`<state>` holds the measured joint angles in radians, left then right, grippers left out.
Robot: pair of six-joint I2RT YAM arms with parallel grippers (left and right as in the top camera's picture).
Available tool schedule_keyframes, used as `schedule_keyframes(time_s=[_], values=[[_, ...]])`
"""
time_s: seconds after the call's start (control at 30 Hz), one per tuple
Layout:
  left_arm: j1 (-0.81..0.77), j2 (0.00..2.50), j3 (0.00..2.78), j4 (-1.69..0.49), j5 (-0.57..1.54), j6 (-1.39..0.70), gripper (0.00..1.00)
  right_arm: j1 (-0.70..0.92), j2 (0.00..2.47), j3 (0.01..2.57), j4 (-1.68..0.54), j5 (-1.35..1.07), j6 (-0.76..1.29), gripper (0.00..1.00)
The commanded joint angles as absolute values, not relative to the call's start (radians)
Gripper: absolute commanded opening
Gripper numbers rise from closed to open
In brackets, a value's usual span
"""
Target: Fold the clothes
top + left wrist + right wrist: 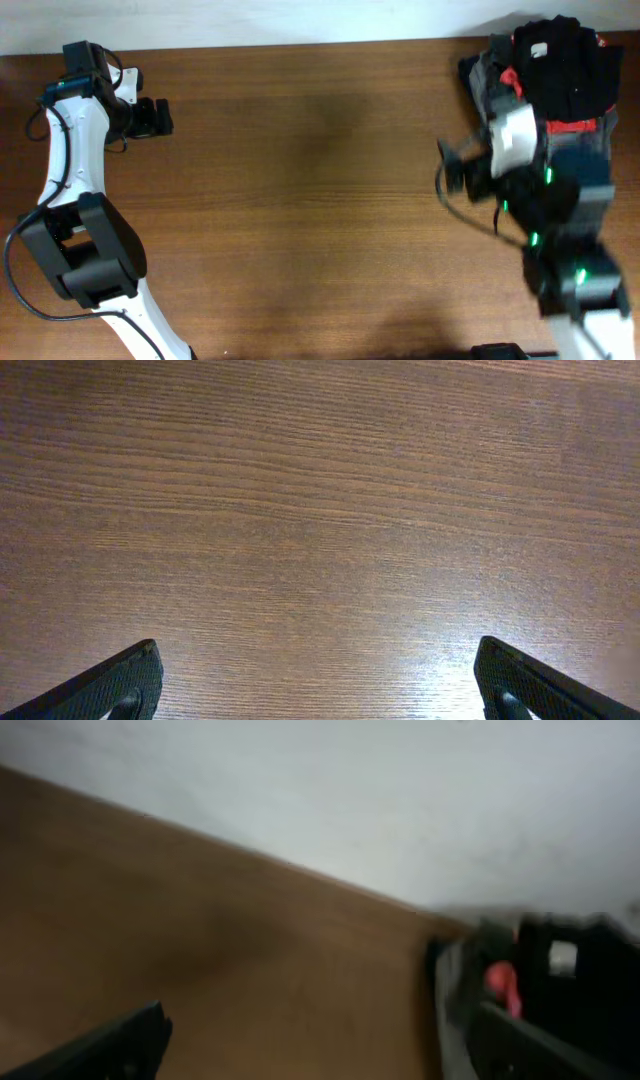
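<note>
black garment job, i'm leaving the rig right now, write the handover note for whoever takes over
Left gripper: open, empty, over the table at its far left.
Right gripper: open, empty, beside the pile, apparently clear of it.
Black garment: bunched on top of a red garment and a grey garment at the far right corner.
Done: nothing folded yet.
Left: pull the Black garment to the middle, spread it flat, fold it.

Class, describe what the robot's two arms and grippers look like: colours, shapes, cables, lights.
The left arm has white curved links, bulky black joints and a black cable looping alongside. The right arm is mostly black with a white cylindrical section and small green lights. The left gripper and right gripper are black.
</note>
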<state>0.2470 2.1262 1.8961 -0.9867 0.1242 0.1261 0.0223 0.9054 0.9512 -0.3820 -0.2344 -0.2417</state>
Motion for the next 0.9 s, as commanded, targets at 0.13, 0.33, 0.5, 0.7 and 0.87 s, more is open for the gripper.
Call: schedule_keyframes(time_s=[0.13, 0.33, 0.5, 0.7, 0.87], values=[[0.245, 2.132, 1.899, -0.988, 0.134, 0.121, 0.99, -0.001, 0.52, 0.377, -0.102, -0.255, -0.255, 0.99], [0.245, 2.132, 1.899, -0.987, 0.135, 0.121, 0.99, 0.0, 0.31, 0.123, 0.014, -0.284, -0.233, 0.99], [0.245, 2.132, 1.899, -0.988, 0.134, 0.121, 0.99, 0.0, 0.17, 0.024, 0.015, -0.28, -0.227, 0.99], [0.245, 2.132, 1.899, -0.988, 0.135, 0.121, 0.99, -0.001, 0.06, 0.006, -0.056, -0.235, -0.231, 0.99], [0.245, 2.132, 1.899, -0.988, 0.135, 0.121, 0.99, -0.001, 0.008, 0.006, -0.065, -0.136, -0.231, 0.99]])
